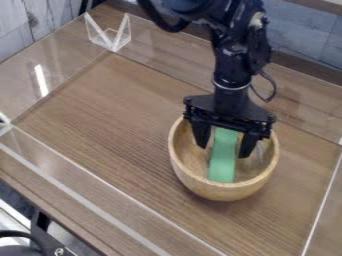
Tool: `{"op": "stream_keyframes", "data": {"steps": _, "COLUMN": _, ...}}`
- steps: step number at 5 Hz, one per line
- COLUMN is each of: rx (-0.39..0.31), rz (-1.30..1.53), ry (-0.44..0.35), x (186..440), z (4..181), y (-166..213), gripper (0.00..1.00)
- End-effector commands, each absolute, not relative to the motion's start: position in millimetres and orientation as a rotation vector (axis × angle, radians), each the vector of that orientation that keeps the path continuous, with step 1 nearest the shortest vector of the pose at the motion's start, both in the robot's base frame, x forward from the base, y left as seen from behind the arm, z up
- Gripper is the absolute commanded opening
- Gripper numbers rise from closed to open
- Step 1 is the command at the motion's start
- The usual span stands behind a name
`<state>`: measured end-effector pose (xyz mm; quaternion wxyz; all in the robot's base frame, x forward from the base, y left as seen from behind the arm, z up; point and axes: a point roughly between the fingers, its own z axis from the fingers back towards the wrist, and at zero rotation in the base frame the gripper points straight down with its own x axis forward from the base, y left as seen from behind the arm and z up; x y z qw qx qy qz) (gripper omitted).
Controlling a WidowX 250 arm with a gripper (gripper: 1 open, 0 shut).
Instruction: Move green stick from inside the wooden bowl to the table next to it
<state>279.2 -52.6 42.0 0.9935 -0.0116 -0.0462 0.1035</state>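
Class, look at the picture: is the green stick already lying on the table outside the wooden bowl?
No, the green stick lies inside the wooden bowl, between the open gripper's fingers.

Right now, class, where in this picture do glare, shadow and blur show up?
In the camera view: pale glare streaks the clear acrylic walls at left; the open tool darkens the wooden bowl interior around the green stick; the whole frame is coarse and soft, so the table grain reads blurred.

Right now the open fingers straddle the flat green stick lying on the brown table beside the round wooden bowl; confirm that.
Wrong place: the camera view shows the flat green stick inside the round wooden bowl, not on the brown table. The open fingers do straddle it.
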Motion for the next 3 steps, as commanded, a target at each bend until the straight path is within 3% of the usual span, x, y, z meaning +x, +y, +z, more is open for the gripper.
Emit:
{"op": "stream_keyframes", "data": {"steps": 1, "rx": -0.034, "rz": 0.178, "ry": -0.145, "x": 282.4, "z": 61.1, "y": -59.4, "gripper": 1.0}}
{"op": "stream_keyframes", "data": {"steps": 3, "rx": -0.027, "rz": 0.25, "ry": -0.166, "x": 297.4, "z": 70.8, "y": -60.6, "gripper": 1.0}}
